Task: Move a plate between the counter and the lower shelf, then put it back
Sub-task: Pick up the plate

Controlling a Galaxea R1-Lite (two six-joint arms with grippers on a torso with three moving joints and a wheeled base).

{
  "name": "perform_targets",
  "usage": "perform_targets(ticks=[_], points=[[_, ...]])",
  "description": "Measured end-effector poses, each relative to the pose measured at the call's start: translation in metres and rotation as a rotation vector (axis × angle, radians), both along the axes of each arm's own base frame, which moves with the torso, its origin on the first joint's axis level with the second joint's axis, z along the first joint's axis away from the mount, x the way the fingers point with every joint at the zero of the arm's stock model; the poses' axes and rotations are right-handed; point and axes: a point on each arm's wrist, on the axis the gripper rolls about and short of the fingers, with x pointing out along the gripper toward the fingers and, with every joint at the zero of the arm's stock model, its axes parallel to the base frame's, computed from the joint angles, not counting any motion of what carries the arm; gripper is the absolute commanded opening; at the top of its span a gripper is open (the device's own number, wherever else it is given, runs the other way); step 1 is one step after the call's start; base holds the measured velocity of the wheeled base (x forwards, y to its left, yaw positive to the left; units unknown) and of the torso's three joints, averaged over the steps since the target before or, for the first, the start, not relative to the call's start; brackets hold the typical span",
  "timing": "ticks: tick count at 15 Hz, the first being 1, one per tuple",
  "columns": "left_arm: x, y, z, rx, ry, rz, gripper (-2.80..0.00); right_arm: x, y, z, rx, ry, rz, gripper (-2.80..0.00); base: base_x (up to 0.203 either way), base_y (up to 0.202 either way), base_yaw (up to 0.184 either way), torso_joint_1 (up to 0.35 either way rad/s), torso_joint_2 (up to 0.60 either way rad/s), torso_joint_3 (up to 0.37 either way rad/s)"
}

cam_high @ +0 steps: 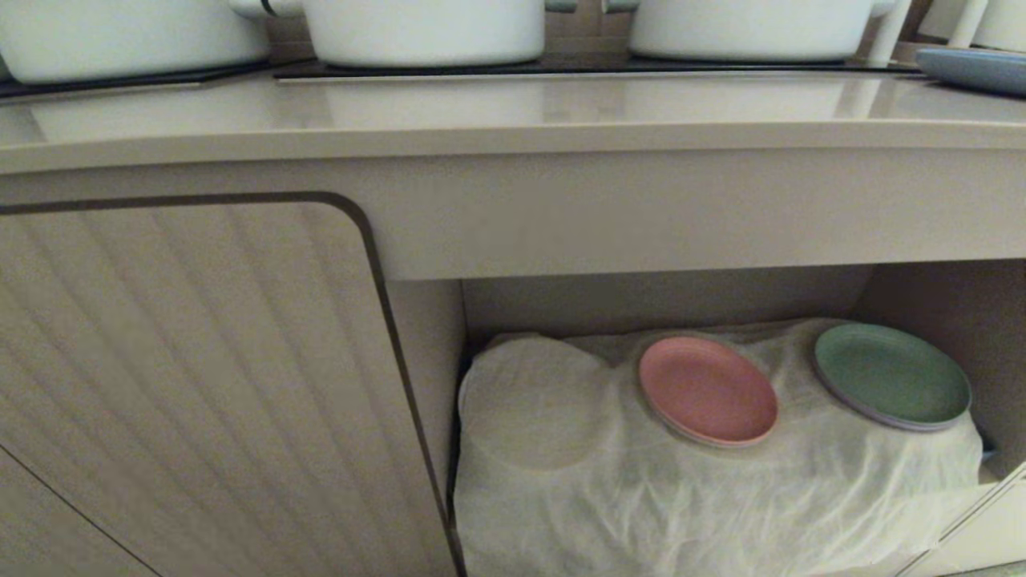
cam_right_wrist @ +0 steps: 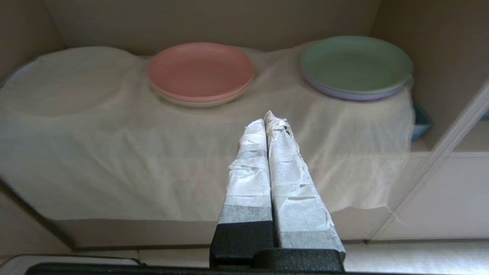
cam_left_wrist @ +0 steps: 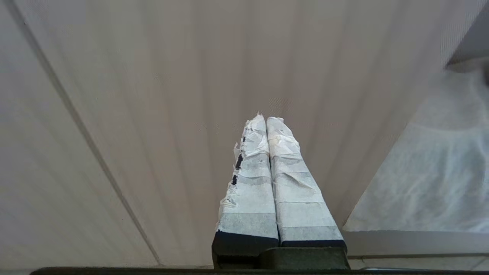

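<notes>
The light blue plate [cam_high: 974, 68] lies on the glossy beige counter [cam_high: 513, 112] at its far right, partly cut off by the picture's edge. Below, the lower shelf [cam_high: 705, 481] is draped with wrinkled white cloth. My right gripper [cam_right_wrist: 267, 116] is shut and empty, pointing into that shelf from in front of the cloth [cam_right_wrist: 153, 152]. My left gripper [cam_left_wrist: 264, 117] is shut and empty too, facing the ribbed cabinet door [cam_left_wrist: 153, 114]. Neither gripper shows in the head view.
A pink plate [cam_high: 707, 390] and a green plate [cam_high: 891, 375] rest on the cloth, each on top of another plate. Three white pots [cam_high: 425, 30] stand on black hob panels at the back of the counter. A closed ribbed door [cam_high: 184, 385] fills the left.
</notes>
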Motion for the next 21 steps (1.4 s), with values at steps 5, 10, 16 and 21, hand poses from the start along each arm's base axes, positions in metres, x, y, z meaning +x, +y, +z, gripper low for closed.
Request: perform_targets(ticks=[5,10,16,21], points=[[0.0000,0.0000,0.0000,0.000,0.000,0.000,-2.80,0.0000,0.0000,-0.0003,0.002,0.002,0.000,-2.80,0.002,-0.156,0.002,0.003,0.00,0.000],[0.0000,0.0000,0.0000,0.000,0.000,0.000,-2.80,0.0000,0.0000,0.0000,0.003,0.001,0.000,-2.80,0.000,-0.191,0.001,0.002,0.00,0.000],[0.0000,0.0000,0.0000,0.000,0.000,0.000,-2.80,0.0000,0.0000,-0.0001,0.004,0.001,0.000,-2.80,0.000,-0.193,0.001,0.002,0.00,0.002],[0.0000,0.0000,-0.0001,0.000,0.001,0.000,-2.80,-0.0001,0.0000,0.0003,0.002,-0.001,0.000,-2.80,0.000,-0.052,0.000,0.001,0.00,0.000]])
